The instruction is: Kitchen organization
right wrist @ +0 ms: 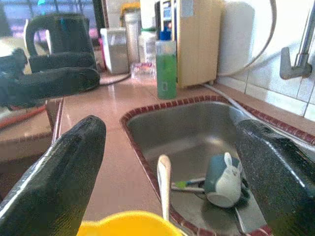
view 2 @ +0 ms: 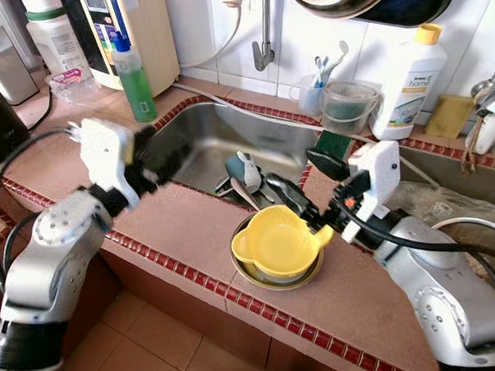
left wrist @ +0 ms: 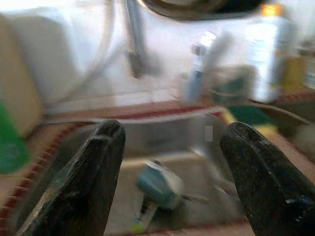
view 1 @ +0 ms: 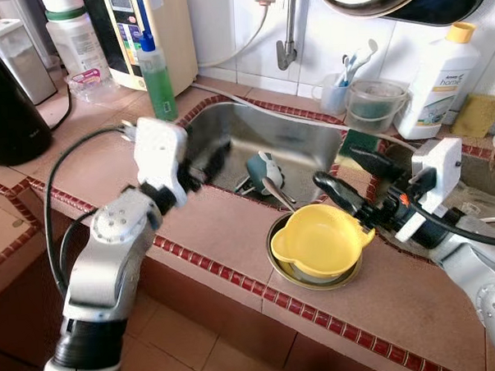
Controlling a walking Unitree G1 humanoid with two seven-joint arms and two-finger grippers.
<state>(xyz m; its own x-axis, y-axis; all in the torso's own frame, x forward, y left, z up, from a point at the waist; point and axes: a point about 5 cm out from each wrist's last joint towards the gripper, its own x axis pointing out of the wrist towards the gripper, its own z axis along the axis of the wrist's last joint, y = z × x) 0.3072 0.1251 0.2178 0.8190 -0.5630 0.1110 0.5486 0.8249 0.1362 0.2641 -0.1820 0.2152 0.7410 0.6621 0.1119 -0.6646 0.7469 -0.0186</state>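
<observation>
yellow bowl (view 1: 322, 240) sits on a metal plate (view 1: 305, 279) on the tiled counter (view 1: 216, 228), just beside the sink (view 1: 287, 143) edge. right gripper (view 1: 350, 181) hovers just past the bowl's far rim, fingers spread wide, holding nothing. left gripper (left wrist: 170, 177) also spread and empty, over the sink's near-left side, aimed at the teal mug (view 1: 265, 170) lying on its side with cutlery. my read: bowl pick is next. drop one finger inside the rim, one outside, pinch the wall, lift straight so the plate stays put. thin rim could slip.
</observation>
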